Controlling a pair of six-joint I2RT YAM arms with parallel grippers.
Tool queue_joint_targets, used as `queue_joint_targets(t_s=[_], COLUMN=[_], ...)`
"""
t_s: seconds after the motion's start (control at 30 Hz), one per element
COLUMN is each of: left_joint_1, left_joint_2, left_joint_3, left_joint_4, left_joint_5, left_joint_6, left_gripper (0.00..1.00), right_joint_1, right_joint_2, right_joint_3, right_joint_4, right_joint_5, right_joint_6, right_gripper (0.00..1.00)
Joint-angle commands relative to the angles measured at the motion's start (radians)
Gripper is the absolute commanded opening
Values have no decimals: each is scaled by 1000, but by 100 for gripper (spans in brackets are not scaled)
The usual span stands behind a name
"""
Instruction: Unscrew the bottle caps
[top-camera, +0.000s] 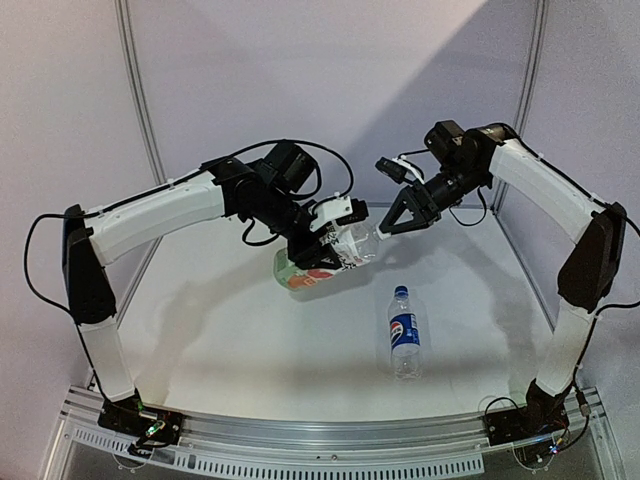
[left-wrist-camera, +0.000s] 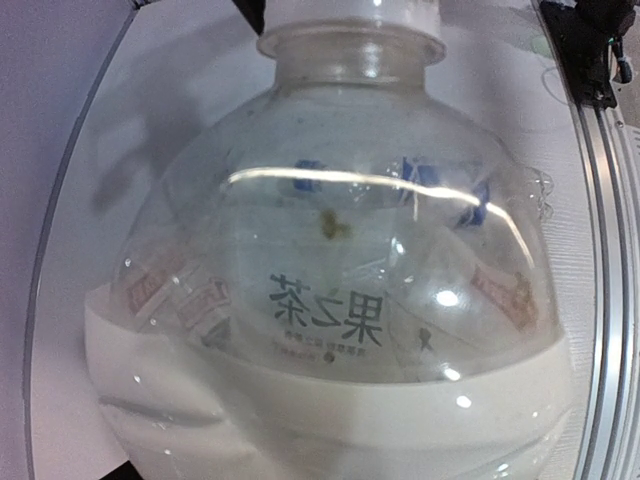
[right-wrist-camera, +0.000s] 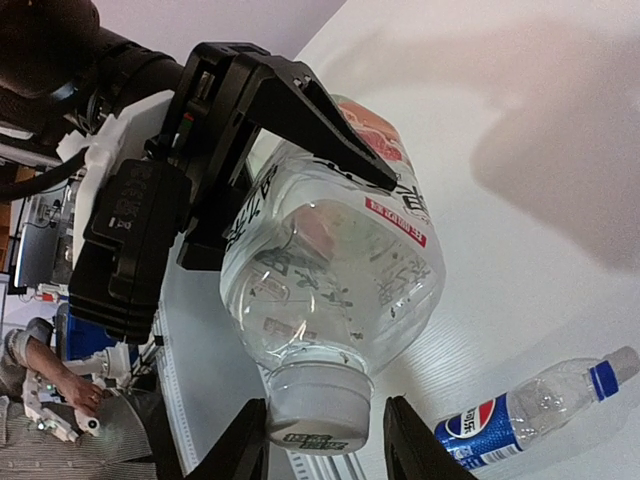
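Note:
My left gripper (top-camera: 338, 243) is shut on the wider bottle (top-camera: 318, 265) with the green-white-orange label and holds it tilted above the table, neck toward the right. The bottle fills the left wrist view (left-wrist-camera: 330, 300), hiding the fingers. Its white cap (right-wrist-camera: 318, 405) sits between my right gripper's (right-wrist-camera: 325, 440) open fingers (right-wrist-camera: 245, 445), with a gap on the right side. In the top view the right gripper (top-camera: 383, 231) is at the bottle's neck. The slim Pepsi bottle (top-camera: 404, 335) lies on the table, its blue cap (top-camera: 400, 291) pointing away; it also shows in the right wrist view (right-wrist-camera: 530, 410).
The white table (top-camera: 220, 330) ends in a slotted aluminium rail (top-camera: 330, 440) at the near edge. Grey wall panels stand behind and to both sides. Black cables hang from both arms. A person (right-wrist-camera: 40, 370) is beyond the table's edge in the right wrist view.

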Motion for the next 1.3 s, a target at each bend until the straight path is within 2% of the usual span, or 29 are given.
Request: queue_joint_targets(t_s=[0.0, 0.1, 0.23, 0.33, 0.47, 0.57, 0.67, 0.73, 0.83, 0.93, 1.03, 1.1, 1.17, 1.2, 1.23, 1.27], left_joint_1=[-12, -12, -12, -12, -9, -2, 14, 24, 35, 39, 39, 39, 39, 39, 39, 39], left_joint_2=[24, 29, 35, 39, 46, 45, 41, 34, 28, 29, 35, 42, 49, 53, 56, 59], left_joint_3=[21, 26, 29, 29, 36, 37, 36, 32, 26, 26, 28, 29, 34, 38, 41, 44], left_joint_4=[16, 18, 20, 23, 25, 20, 11, 5, 2, -3, -11, -11, -12, -12, -12, -12], left_joint_5=[4, 5, 4, 0, 21, 59, 107, 142, 179, 207, 212, 200, 191, 189, 188, 188], left_joint_6=[2, 3, 1, -5, -19, -21, -23, -13, -9, 2, 19, 27, 30, 30, 31, 30], left_gripper=[20, 19, 19, 19, 16, 0, 0, 0, 0, 0, 0, 0, 0, 0, 0, 0], right_joint_1=[-1, 0, 0, 1, 12, 23, 26, 35, 57, 104, 130, 131, 131, 131, 132, 134], right_joint_2=[9, 10, 15, 17, 10, -9, -53, -112, -201, -343, -503, -593, -631, -640, -645, -651], right_joint_3=[-10, -18, -14, -12, -2, 26, 7, -44, -206, -439, -740, -952, -1061, -1069, -1054, -1027], right_joint_4=[-14, -18, -20, -33, -54, -54, 16, 81, 247, 493, 828, 1134, 1342, 1354, 1322, 1273], right_joint_5=[-16, -25, -43, -53, -12, 74, 181, 240, 309, 400, 459, 455, 431, 419, 410, 408], right_joint_6=[-32, -44, -56, -83, -156, -261, -371, -512, -717, -947, -1274, -1472, -1542, -1550, -1539, -1513], right_gripper=[38, 35, 18, 1, 0, 0, 0, 0, 0, 0, 0, 0, 0, 5, 19, 38])
